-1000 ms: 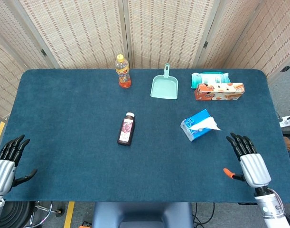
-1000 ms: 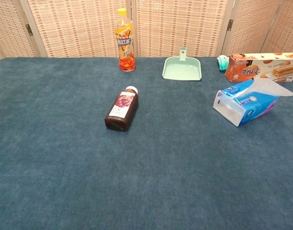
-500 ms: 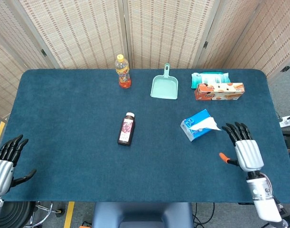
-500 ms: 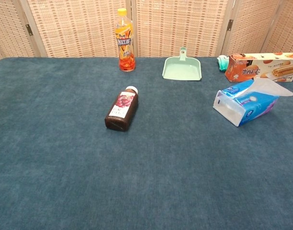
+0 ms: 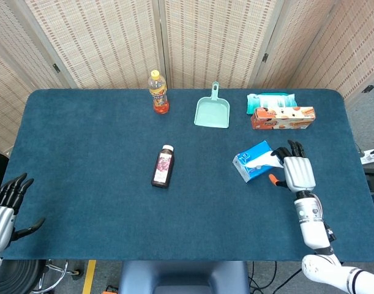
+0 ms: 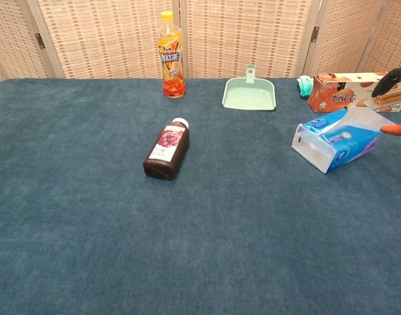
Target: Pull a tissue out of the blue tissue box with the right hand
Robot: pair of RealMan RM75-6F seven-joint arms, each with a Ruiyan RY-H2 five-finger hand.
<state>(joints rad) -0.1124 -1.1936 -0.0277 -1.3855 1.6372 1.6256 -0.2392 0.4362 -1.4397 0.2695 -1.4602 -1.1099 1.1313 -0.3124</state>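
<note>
One tissue (image 5: 267,160) sticks out of the blue tissue box (image 5: 253,160), at three o'clock on the worktop (image 5: 101,153). Soft, tearable: pinch its free edge. Right hand (image 5: 298,173) beside it, fingers (image 5: 293,149) spread, empty.

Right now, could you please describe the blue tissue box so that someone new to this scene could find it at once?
On the blue-carpeted table, look to the right half, in front of the orange biscuit box at the far edge. The blue tissue box lies tilted there, beside the right robot hand. Alone among its neighbours, it has a white tissue sticking out of it.
</note>
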